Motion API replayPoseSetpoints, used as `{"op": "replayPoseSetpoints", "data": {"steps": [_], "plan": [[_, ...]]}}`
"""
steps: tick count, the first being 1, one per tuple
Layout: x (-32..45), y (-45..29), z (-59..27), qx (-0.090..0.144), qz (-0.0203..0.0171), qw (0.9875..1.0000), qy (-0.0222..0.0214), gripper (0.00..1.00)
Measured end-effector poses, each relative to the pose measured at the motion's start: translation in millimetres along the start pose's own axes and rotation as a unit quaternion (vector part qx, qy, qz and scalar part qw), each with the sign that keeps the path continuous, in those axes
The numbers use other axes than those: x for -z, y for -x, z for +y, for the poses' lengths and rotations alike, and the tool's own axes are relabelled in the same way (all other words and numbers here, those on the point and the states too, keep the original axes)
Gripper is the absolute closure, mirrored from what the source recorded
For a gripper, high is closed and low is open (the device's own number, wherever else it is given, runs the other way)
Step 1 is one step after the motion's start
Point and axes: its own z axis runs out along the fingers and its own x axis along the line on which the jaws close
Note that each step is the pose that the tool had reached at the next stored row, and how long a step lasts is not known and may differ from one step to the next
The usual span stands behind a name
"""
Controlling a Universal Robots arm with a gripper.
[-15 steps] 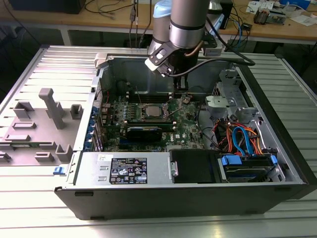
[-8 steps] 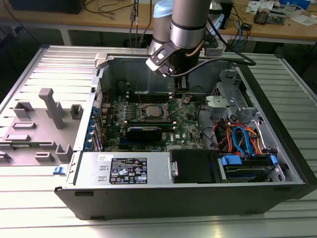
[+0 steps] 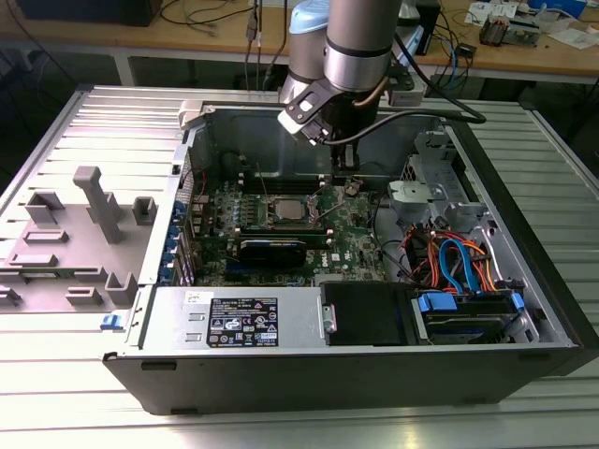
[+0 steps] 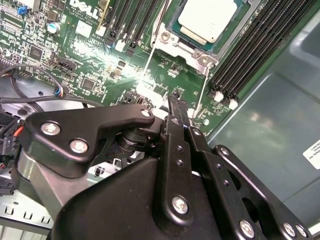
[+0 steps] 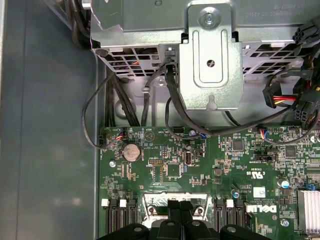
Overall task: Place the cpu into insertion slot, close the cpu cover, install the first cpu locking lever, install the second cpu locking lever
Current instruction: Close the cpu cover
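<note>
The cpu shows its silver-grey top, lying flat in the insertion slot on the green board. The cpu cover lies as a silver frame around it. Two thin wire levers run along the socket's sides toward my gripper. Its black fingers are pressed together, with nothing between them that I can see, and the tip hovers just off the socket's edge between the lever ends. In the exterior view my gripper reaches down into the case just to the right of the cpu. The first wrist view has the fingers over the slot's rim.
Black memory slots flank the socket on both sides. A metal drive cage with black cables stands beyond the board. The power supply and a drive with blue and orange cables fill the case's near side. A grey fixture lies outside the case at the exterior view's left.
</note>
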Motion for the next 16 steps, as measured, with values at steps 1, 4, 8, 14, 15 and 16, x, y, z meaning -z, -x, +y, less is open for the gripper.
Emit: {"op": "replayPoseSetpoints", "data": {"steps": [1,4,8,14,15,16], "plan": [[0.0,0.0,0.3,0.0,0.0,1.0,0.0,0.89],[-0.1,0.0,1.4,0.0,0.0,1.0,0.0,0.89],[-0.2,0.0,4.1,0.0,0.0,1.0,0.0,0.89],[-0.3,-0.1,6.8,0.0,0.0001,1.0,0.0,0.89],[-0.3,-0.1,7.1,0.0,0.0,1.0,0.0,0.89],[-0.3,-0.1,7.4,0.0,0.0,1.0,0.0,0.89]]}}
